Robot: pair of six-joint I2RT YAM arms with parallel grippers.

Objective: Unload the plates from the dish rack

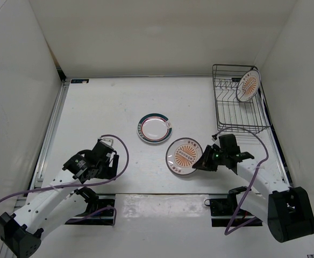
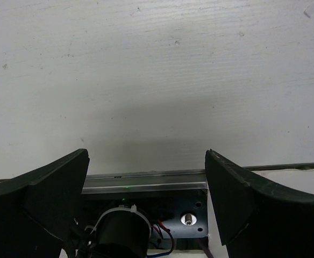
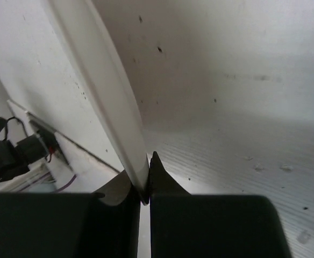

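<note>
Left gripper (image 1: 105, 155): low over the counter (image 1: 119, 102) at front left, jaws spread, nothing between them. Green-and-red-rimmed plate (image 1: 155, 128): lying flat mid-counter. Sunburst plate (image 1: 183, 156): just right of it and nearer the arms, its right rim pinched by the right gripper (image 1: 202, 163) (wrist view shows the edge clamped between both fingers). Dish rack (image 1: 216, 97): far right corner, second sunburst plate (image 1: 248, 85) standing tilted at its far end.

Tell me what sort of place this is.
Probably a robot test cell, not a kitchen: white walls box in the table, two arms are bolted at its near edge, with only a dish rack and plates as props.
</note>
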